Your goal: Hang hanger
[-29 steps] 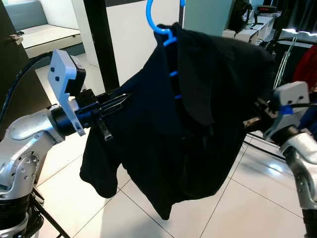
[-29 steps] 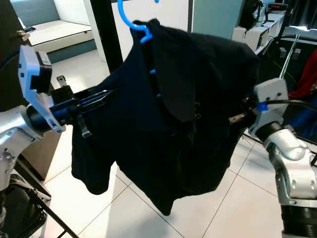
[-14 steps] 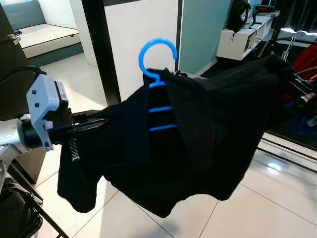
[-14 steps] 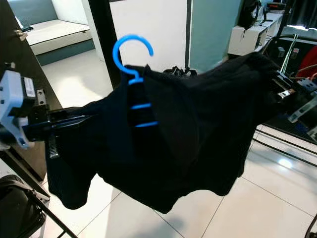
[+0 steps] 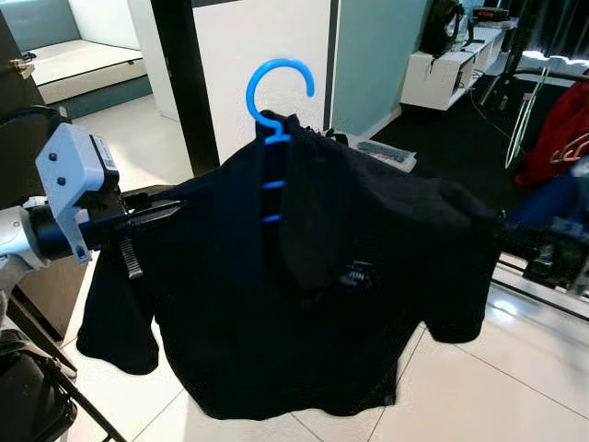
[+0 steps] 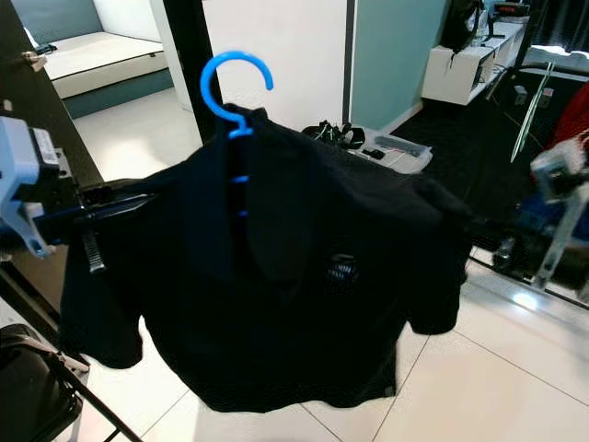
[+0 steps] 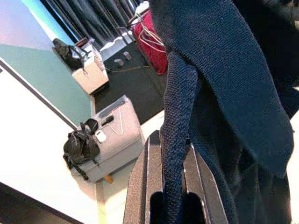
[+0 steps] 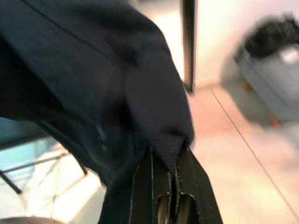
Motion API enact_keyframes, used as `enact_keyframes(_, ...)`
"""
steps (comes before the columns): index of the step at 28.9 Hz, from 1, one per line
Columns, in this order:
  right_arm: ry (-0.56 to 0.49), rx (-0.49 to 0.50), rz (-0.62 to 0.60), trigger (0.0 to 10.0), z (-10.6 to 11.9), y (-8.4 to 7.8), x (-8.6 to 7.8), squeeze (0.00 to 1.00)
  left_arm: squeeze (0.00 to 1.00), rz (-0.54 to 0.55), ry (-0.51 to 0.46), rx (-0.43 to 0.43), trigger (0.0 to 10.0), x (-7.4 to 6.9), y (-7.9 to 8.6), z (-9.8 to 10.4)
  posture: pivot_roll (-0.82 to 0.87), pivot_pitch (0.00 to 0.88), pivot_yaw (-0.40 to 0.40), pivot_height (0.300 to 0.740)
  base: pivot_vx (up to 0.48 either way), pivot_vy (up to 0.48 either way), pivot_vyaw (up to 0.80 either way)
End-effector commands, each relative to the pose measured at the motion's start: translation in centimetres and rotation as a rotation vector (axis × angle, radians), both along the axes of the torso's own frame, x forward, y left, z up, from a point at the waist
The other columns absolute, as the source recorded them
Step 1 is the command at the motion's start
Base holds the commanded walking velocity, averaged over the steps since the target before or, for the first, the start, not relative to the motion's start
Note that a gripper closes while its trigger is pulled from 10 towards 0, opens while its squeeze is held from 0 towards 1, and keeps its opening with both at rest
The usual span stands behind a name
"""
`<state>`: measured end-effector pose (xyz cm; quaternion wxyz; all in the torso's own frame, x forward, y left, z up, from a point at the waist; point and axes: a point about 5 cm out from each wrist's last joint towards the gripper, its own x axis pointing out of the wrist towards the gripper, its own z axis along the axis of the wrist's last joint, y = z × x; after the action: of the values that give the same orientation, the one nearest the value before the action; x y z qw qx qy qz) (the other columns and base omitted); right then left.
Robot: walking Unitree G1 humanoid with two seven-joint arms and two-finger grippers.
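— Item one, with location?
— Blue hanger (image 5: 271, 103), just to the right of the black post (image 5: 189, 83) and nearer the camera. Carries a black shirt (image 5: 322, 295); hook open at the top, clear of any rail.

— Long axis?
— Runs crosswise, from the post side out to the right, hidden under the shirt's shoulders. Hook and neck stand upright.

— Holders?
— Left gripper (image 5: 170, 210), on the post side of the hook, clamped narrow on a fold of shoulder cloth; in the left wrist view both fingers (image 7: 145, 186) press the knit between them. Right gripper (image 8: 169, 156), far from the post, pinched tight on the opposite shoulder fold. Appears to grip cloth, not plastic, at both ends.

— Relation governing the next move?
— Hook sits between the two grippers, higher than both and closer to the left one. Likely needs a level lift with both arms so the hook rides over a rail. No rail identifiable for certain; thin rods (image 5: 520, 106) well right of the post, beside a red garment (image 5: 552, 129).

— Change from half a second ago?
— Then tilted, far end raised, shirt bunched. Now level, shirt spread flat, chest logo (image 5: 350, 274) showing.

— Surroundings?
— Grey case (image 5: 382, 152) on the floor beyond the shirt, right of the post.
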<state>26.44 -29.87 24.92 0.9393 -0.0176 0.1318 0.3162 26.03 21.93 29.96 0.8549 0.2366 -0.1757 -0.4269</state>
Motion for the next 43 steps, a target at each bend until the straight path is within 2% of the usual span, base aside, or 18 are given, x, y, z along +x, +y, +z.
enact_keyframes(1,0.043,-0.050,-0.030,10.0,-0.5,-0.4,0.0,0.00,0.00,-0.011,-0.053,-0.031,10.0,-0.3,0.3,0.9,-0.06,0.000,0.006,0.740,0.000,0.000,0.00)
enact_keyframes(3,0.048,-0.041,-0.109,10.0,-0.6,-1.3,0.3,0.00,0.00,-0.015,-0.052,-0.041,10.0,-0.5,0.8,1.2,-0.06,0.000,0.006,0.740,0.000,0.000,0.00)
enact_keyframes(4,0.033,-0.021,-0.127,10.0,-0.3,-1.6,0.4,0.63,0.00,-0.022,-0.050,-0.043,10.0,-0.6,0.9,1.3,-0.06,0.000,0.006,0.740,0.000,0.000,0.00)
enact_keyframes(5,0.005,0.023,-0.131,10.0,0.1,-1.6,0.5,1.00,0.00,-0.030,-0.044,-0.049,10.0,-0.7,1.0,1.3,-0.06,0.000,0.006,0.740,0.000,0.000,0.00)
enact_keyframes(15,-0.078,0.100,-0.282,10.0,-0.1,-3.8,1.0,1.00,0.00,-0.045,-0.005,-0.061,10.0,-0.7,1.0,0.6,-0.06,0.000,0.008,0.740,0.000,0.000,0.00)
enact_keyframes(18,-0.083,-0.087,-0.735,10.0,-1.8,-8.3,1.7,1.00,0.00,-0.029,0.057,-0.070,10.0,-0.4,1.1,-0.6,-0.07,0.000,0.011,0.740,0.000,0.000,0.00)
enact_keyframes(19,-0.076,-0.113,-0.789,10.0,-2.6,-8.6,1.7,0.71,0.00,-0.021,0.081,-0.081,10.0,-0.2,1.1,-1.0,-0.07,0.000,0.011,0.740,0.000,0.000,0.00)
enact_keyframes(21,-0.070,-0.115,-0.804,10.0,-3.1,-8.5,1.7,0.71,0.00,-0.018,0.095,-0.090,10.0,-0.1,1.0,-1.3,-0.07,0.000,0.011,0.740,0.000,0.000,0.00)
enact_keyframes(22,-0.083,-0.043,-0.775,10.0,-3.8,-7.1,2.2,0.00,0.00,0.014,0.133,-0.087,10.0,0.3,0.7,-2.4,-0.06,0.000,0.013,0.740,0.000,0.000,0.00)
enact_keyframes(25,-0.095,0.012,-0.747,10.0,-4.1,-6.0,2.4,0.00,0.00,0.036,0.157,-0.082,10.0,0.5,0.5,-3.2,-0.05,0.000,0.014,0.740,0.000,0.000,0.00)
enact_keyframes(26,-0.109,0.093,-0.618,10.0,-5.5,-1.6,3.1,0.00,0.00,0.135,0.243,-0.119,10.0,1.4,-0.8,-6.1,-0.05,0.000,0.019,0.740,0.000,0.000,0.00)
enact_keyframes(27,-0.109,0.093,-0.618,10.0,-5.5,-1.6,3.1,0.00,0.00,0.135,0.243,-0.119,10.0,1.4,-0.8,-6.1,-0.05,0.000,0.019,0.740,0.000,0.000,0.00)
enact_keyframes(30,-0.082,0.137,-0.529,10.0,-7.5,2.5,3.5,0.00,0.00,0.262,0.334,-0.195,10.0,1.9,-2.4,-9.7,-0.05,0.000,0.018,0.740,0.000,0.000,0.00)
enact_keyframes(31,-0.082,0.137,-0.529,10.0,-7.5,2.5,3.5,0.00,0.00,0.262,0.334,-0.195,10.0,1.9,-2.4,-9.7,-0.05,0.000,0.018,0.740,0.000,0.000,0.00)
enact_keyframes(33,-0.070,0.128,-0.449,10.0,-9.4,6.2,3.3,0.00,0.00,0.379,0.403,-0.254,10.0,1.2,-3.9,-13.4,-0.04,0.000,0.018,0.740,0.000,0.000,-0.40)
enact_keyframes(35,-0.046,0.127,-0.429,10.0,-10.9,7.8,2.9,0.00,0.00,0.430,0.413,-0.249,10.0,0.2,-4.5,-14.9,-0.05,0.000,0.015,0.740,0.000,0.000,-0.80)
enact_keyframes(38,-0.040,0.095,-0.407,10.0,-12.1,9.2,2.0,0.00,0.00,0.504,0.408,-0.252,10.0,-1.9,-5.1,-16.1,-0.04,0.000,0.004,0.740,0.000,0.000,-0.80)
enact_keyframes(43,-0.040,0.114,-0.464,10.0,-11.9,8.7,1.3,0.00,0.00,0.605,0.401,-0.327,10.0,-3.3,-5.2,-16.3,-0.04,0.000,-0.002,0.740,0.000,0.000,-0.80)
